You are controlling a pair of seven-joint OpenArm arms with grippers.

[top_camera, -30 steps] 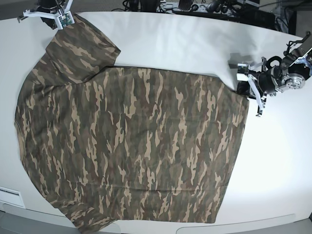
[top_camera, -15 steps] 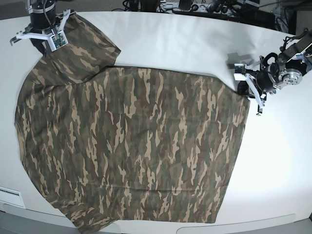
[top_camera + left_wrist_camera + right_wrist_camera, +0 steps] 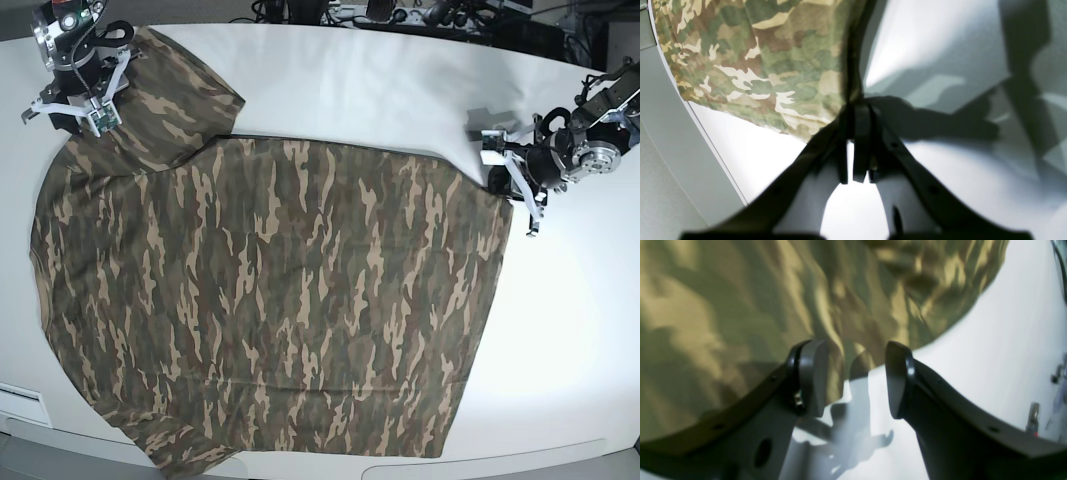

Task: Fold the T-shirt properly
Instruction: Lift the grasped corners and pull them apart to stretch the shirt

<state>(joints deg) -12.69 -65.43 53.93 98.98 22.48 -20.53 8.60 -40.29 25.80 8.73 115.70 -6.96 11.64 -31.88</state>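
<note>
The camouflage T-shirt [image 3: 280,300] lies spread flat on the white table [image 3: 400,90], with one sleeve [image 3: 170,95] pointing to the far left. My right gripper [image 3: 65,108] stands over that sleeve's outer edge. In the right wrist view its jaws are open [image 3: 855,373], the T-shirt [image 3: 740,290] lies under them and nothing is pinched between them. My left gripper [image 3: 497,168] sits at the shirt's far right corner. In the left wrist view it is shut [image 3: 857,110], with the edge of the T-shirt [image 3: 756,60] running into its tips.
Cables and dark equipment [image 3: 430,15] line the table's far edge. The table's rounded front rim [image 3: 500,460] runs just below the shirt. Bare white tabletop [image 3: 580,330] lies to the right of the shirt.
My right gripper has opened, come down toward the sleeve and shifted left and nearer in the base view. The left gripper has stayed shut at the shirt's corner.
</note>
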